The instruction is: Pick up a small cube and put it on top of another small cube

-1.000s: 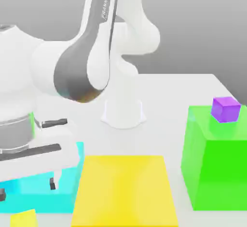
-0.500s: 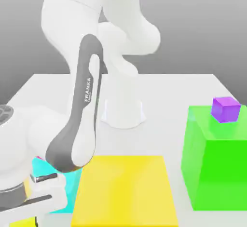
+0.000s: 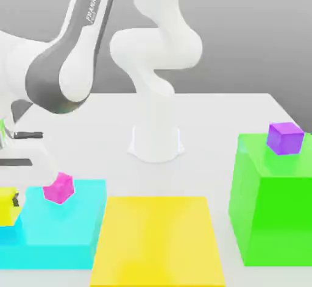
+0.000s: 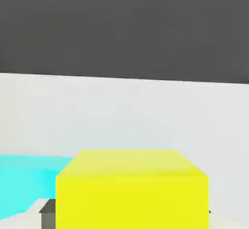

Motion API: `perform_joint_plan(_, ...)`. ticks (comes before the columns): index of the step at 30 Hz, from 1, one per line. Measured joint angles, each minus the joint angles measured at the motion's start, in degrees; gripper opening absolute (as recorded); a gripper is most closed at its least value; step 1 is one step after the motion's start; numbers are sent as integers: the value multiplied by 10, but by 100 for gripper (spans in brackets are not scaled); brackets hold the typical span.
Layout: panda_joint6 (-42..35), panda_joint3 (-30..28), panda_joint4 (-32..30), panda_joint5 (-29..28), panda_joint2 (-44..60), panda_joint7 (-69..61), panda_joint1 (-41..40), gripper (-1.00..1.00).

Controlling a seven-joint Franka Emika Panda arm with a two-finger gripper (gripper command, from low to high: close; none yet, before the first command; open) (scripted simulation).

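The small yellow cube (image 3: 7, 208) hangs at the exterior view's far left, level with the top of the big cyan block (image 3: 61, 234). My gripper (image 3: 8, 203) is shut on it, and a dark fingertip (image 3: 16, 200) shows against its side. In the hand view the yellow cube (image 4: 131, 189) sits close up between my gripper's (image 4: 129, 214) dark finger pads (image 4: 46, 207). Beyond it lie white table and a strip of cyan block (image 4: 26, 174).
A magenta cube (image 3: 58, 188) rests on the big cyan block. The flat yellow slab (image 3: 158, 240) lies at the front middle. A tall green block (image 3: 274, 206) carrying a purple cube (image 3: 284, 138) stands on the right. The arm's white base (image 3: 155, 142) is behind.
The gripper went from open to shut on the small yellow cube and raised it off the table. The arm swung up and left, uncovering the magenta cube.
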Motion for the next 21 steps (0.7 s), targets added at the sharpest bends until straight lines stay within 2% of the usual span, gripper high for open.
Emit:
perform_joint_plan(4,-13,-5,-50,-74,-85,104,-25,-100)
perform_joint_plan(11,-38,36,-165,-173,-225,280,-92,-100)
perform_joint_plan(13,-33,44,-200,-168,-230,298,-91,-100)
perform_joint_plan(18,73,30,-232,-133,-143,279,-74,-100)
perform_joint_plan(19,85,28,-234,-129,-132,276,-72,100)
perform_joint_plan(21,85,28,-234,-129,-132,276,-72,100)
